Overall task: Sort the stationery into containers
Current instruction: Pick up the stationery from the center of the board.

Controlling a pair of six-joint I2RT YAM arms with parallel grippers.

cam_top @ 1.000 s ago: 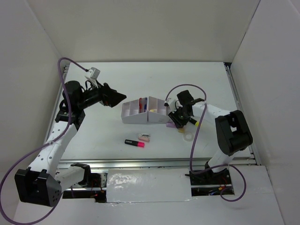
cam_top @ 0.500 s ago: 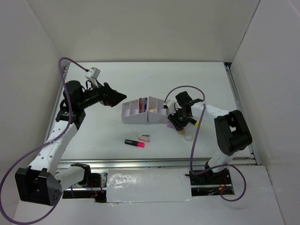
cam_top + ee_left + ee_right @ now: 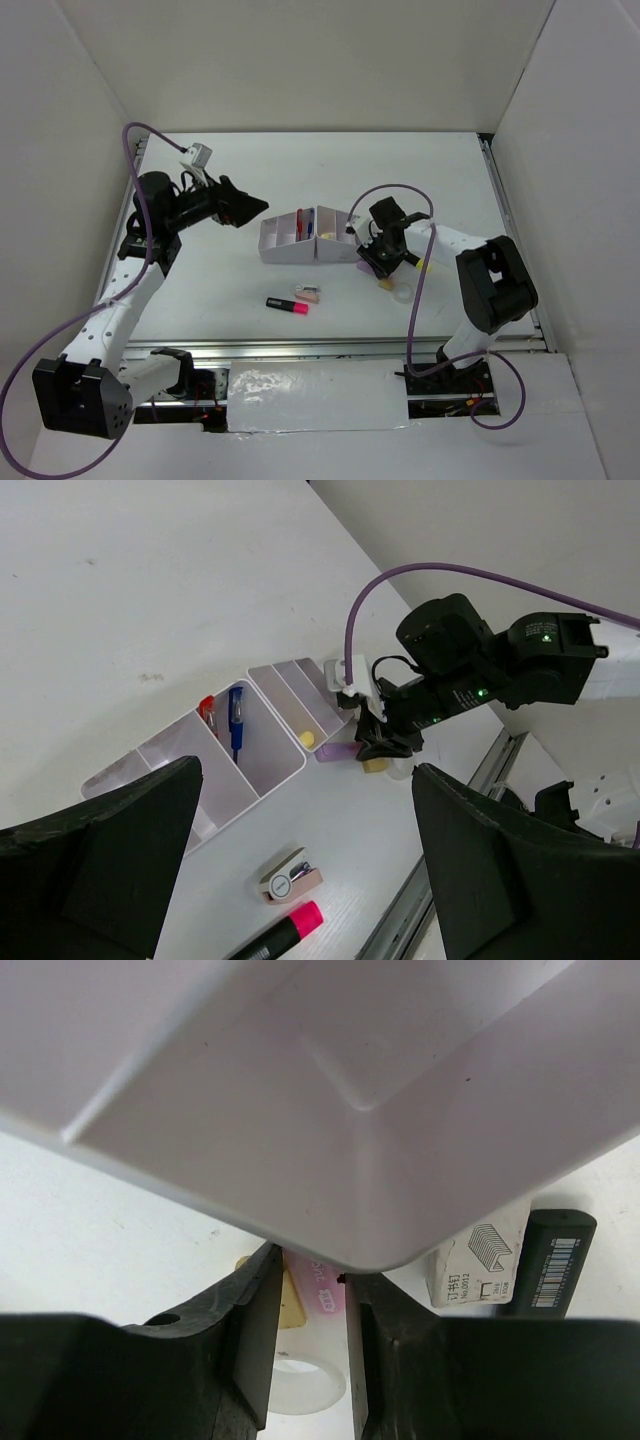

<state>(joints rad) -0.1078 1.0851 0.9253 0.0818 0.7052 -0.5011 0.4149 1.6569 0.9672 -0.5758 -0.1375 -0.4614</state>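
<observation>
In organiser [image 3: 255, 785], blue pen [image 3: 234, 716], left jaws wide, right jaws gripping purple block [image 3: 315, 1286]

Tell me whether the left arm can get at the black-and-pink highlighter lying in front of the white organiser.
Probably yes. The left gripper hangs open above bare table, and the black-and-pink highlighter lies in the open; only a small pink stapler sits close beside its pink end.

the white table [image 3: 300, 170] carries a white organiser [image 3: 285, 250] near its middle. nearer and a little left, a black-pink highlighter [image 3: 288, 304] lies flat, with a small pale pink stapler just beside it on the far side. by the organiser's near right corner, a purple-pink piece [image 3: 335, 752], a tan eraser [image 3: 374, 766] and a clear tape ring [image 3: 402, 291] lie close together.
</observation>
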